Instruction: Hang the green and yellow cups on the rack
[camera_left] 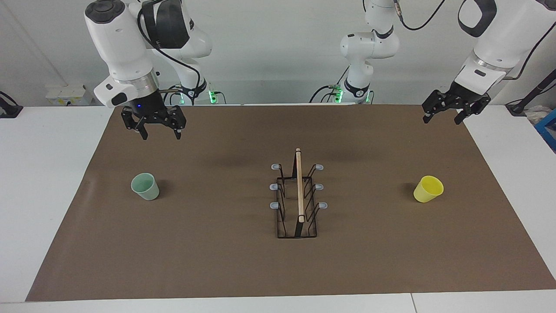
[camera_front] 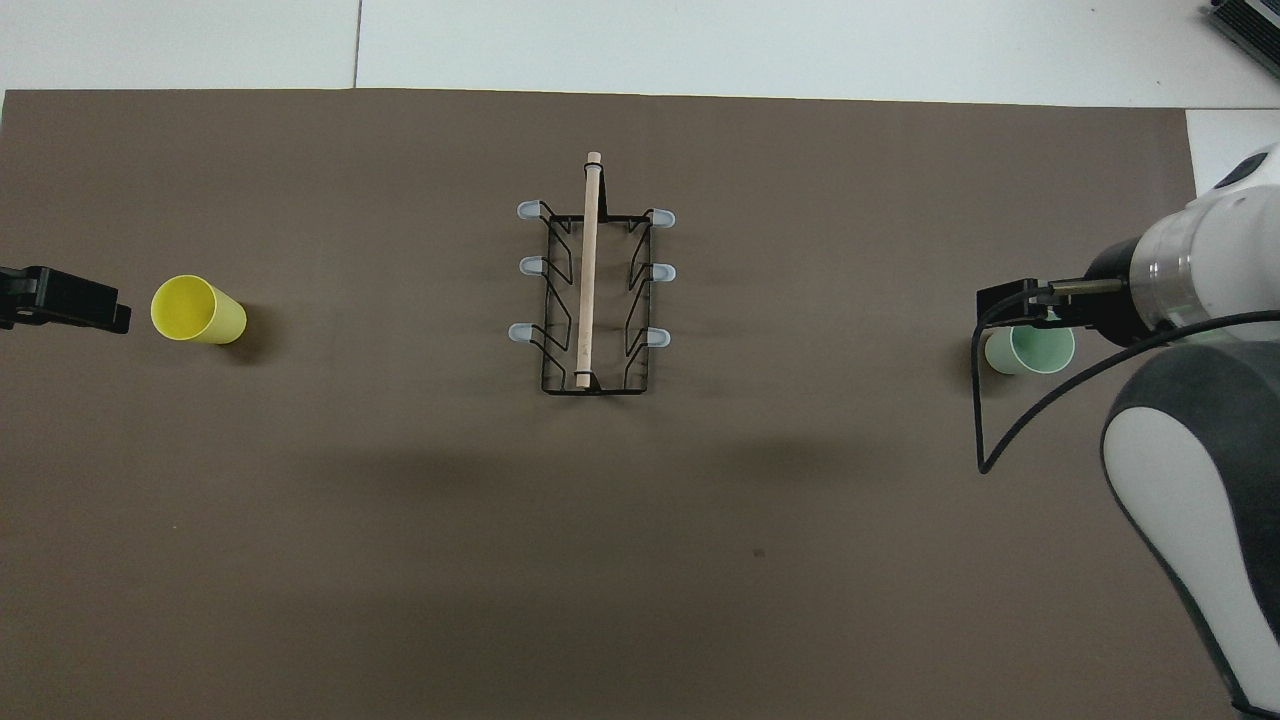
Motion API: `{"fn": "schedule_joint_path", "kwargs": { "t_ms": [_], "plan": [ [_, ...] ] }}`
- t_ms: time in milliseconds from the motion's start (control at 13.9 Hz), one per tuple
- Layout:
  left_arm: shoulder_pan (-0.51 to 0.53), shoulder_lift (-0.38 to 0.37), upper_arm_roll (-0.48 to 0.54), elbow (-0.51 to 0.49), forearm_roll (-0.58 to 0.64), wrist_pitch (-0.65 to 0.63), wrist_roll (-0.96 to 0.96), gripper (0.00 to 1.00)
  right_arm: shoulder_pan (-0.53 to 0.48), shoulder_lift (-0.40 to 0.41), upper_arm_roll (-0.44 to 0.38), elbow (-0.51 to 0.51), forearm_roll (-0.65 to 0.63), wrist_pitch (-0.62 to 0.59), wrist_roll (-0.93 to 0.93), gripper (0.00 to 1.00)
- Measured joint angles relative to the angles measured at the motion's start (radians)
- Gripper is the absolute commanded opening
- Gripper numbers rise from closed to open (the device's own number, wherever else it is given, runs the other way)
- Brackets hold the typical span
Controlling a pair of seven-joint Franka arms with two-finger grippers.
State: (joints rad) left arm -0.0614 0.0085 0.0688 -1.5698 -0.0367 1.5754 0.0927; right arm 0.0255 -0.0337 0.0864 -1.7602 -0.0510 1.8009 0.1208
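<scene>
The green cup (camera_left: 145,186) is standing mouth-up on the brown mat (camera_left: 217,261), well apart from the rack (camera_left: 297,198) toward the right arm's end of the table; the yellow cup (camera_left: 428,189) is sitting equally far from the rack toward the left arm's end, also standing mouth-up. Both are small handleless tapered tumblers of smooth plastic, so they are likely light, fairly stiff and a little slippery; a pinch across the rim, one finger inside and one outside, looks the surest hold, and the upright yellow one may tip if nudged.

The rack is standing in the middle of the mat, a thin black wire frame with a pale wooden rod (camera_left: 299,184) running along its top and six grey-capped prongs (camera_left: 274,186) sticking out, three on each side. No cup is hanging on it yet.

The right gripper (camera_left: 158,129) is hovering with its jaws apart and empty, high above the mat, roughly over the green cup. The left gripper (camera_left: 447,114) is hanging likewise parted and empty over the mat's edge at the yellow cup's end of the table.
</scene>
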Motion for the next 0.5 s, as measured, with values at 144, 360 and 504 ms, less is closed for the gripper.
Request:
{"fn": "schedule_joint_path", "kwargs": {
  "t_ms": [144, 360, 504],
  "plan": [
    [0.0, 0.0, 0.0, -0.001, 0.0, 0.0, -0.009, 1.0, 0.006, 0.0, 0.006, 0.0, -0.047, -0.031, -0.077, 1.0],
    [0.002, 0.009, 0.007, -0.007, -0.006, 0.0, -0.018, 1.0, 0.007, 0.0, 0.008, -0.003, -0.102, -0.047, -0.308, 1.0],
    [0.003, 0.034, 0.02, -0.005, -0.017, 0.001, -0.041, 1.0, 0.004, 0.0, 0.006, -0.003, -0.105, -0.049, -0.404, 1.0]
  ]
}}
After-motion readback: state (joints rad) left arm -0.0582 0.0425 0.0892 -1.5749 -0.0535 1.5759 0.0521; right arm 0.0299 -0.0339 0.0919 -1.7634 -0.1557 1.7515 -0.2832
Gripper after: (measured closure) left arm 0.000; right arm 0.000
